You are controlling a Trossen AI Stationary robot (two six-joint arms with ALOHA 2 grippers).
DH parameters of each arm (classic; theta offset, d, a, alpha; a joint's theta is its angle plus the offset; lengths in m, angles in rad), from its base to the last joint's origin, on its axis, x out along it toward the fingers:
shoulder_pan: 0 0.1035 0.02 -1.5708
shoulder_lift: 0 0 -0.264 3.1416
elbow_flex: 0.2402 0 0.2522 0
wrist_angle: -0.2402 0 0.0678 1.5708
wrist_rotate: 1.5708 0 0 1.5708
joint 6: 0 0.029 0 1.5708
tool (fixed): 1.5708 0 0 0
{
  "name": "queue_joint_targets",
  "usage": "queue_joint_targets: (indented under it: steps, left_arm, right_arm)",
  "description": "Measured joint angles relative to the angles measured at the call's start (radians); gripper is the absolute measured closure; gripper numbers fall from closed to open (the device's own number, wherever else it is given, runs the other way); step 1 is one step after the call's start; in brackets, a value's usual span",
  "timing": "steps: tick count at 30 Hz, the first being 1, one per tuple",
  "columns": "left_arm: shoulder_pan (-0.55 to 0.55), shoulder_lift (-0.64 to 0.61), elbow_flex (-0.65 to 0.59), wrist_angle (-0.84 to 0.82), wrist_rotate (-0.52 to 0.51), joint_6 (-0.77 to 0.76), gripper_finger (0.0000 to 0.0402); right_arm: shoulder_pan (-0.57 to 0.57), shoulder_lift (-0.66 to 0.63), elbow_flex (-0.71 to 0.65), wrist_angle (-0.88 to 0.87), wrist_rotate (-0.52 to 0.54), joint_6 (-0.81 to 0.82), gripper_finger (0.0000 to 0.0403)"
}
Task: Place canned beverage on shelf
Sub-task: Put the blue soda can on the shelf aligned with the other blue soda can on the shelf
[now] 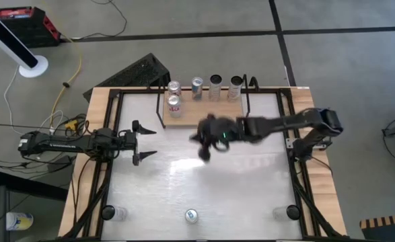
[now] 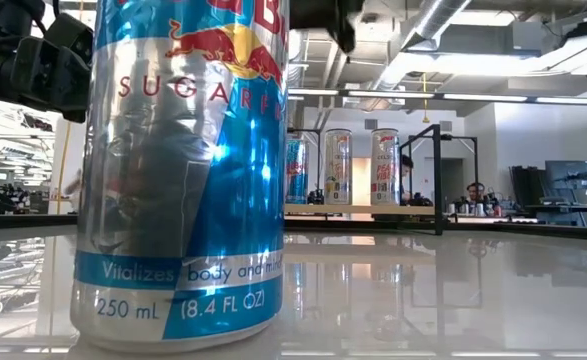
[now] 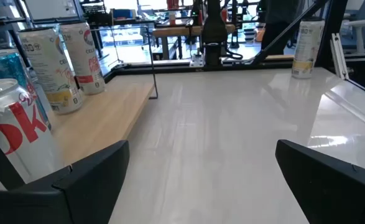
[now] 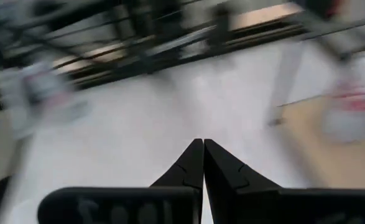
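worktop (image 1: 204, 188): large white surface with wooden side edges and a black frame, seen whole in the high view.

shelf (image 1: 204, 115): light-wood board in a thin black wire frame with upright ends, set at the far middle of the worktop. five cans stand on it: four in a far row and one more at its left end, in front of the row. in the left wrist view the board's edge and a cluster of cans, one red-lettered, show close by.

right arm: reaches from the right side across the worktop to its middle. the right gripper (image 1: 202, 149) hangs just in front of the shelf's near edge, apart from it. its jaws are together, tips touching, with nothing between them, as the right wrist view (image 4: 203, 149) shows; the rest of that view is blurred.

left arm: lies along the left edge. the left gripper (image 1: 143, 139) hovers over the left part of the worktop, pointing toward the centre, well apart from the shelf cans. its jaws stand wide apart and hold nothing; bare worktop shows between the two fingers (image 3: 83, 180).

canned beverage (image 1: 191, 215): upright at the near middle edge of the worktop, well apart from both grippers and from the shelf. in the low view it fills the left side (image 2: 183, 170), a blue and silver can, standing on the worktop.

two printed white cans sit at the near left and near right corners.
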Motion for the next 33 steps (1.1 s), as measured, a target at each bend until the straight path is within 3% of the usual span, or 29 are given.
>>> queue_joint_targets:
  steps: [9, 14, 17, 23, 29, 33]
  left_arm:
    - [0.000, 0.000, 0.000, 0.018, 0.000, -0.028, 0.0009]
    - [0.000, 0.000, 0.000, 0.008, 0.000, -0.038, 0.0009]
    - [0.000, 0.000, 0.000, 0.003, 0.010, -0.051, 0.0009]
    - [0.000, 0.000, 0.000, -0.006, 0.038, -0.053, 0.0009]
    - [0.000, 0.000, 0.000, -0.014, 0.038, -0.060, 0.0009]
    - [0.000, 0.000, 0.000, -0.008, 0.037, -0.027, 0.0009]
  right_arm:
    - [0.311, 0.108, 0.000, 0.339, -0.004, -0.039, 0.0365]
    - [0.385, 0.187, 0.000, 0.508, 0.048, -0.285, 0.0359]
    - [0.393, 0.229, 0.014, 0.554, 0.102, -0.327, 0.0341]
    - [0.392, 0.283, 0.069, 0.465, 0.107, -0.214, 0.0260]
    - [0.404, 0.291, 0.175, 0.231, 0.103, -0.071, 0.0143]
    - [0.431, 0.290, 0.254, 0.071, 0.103, -0.008, 0.0085]
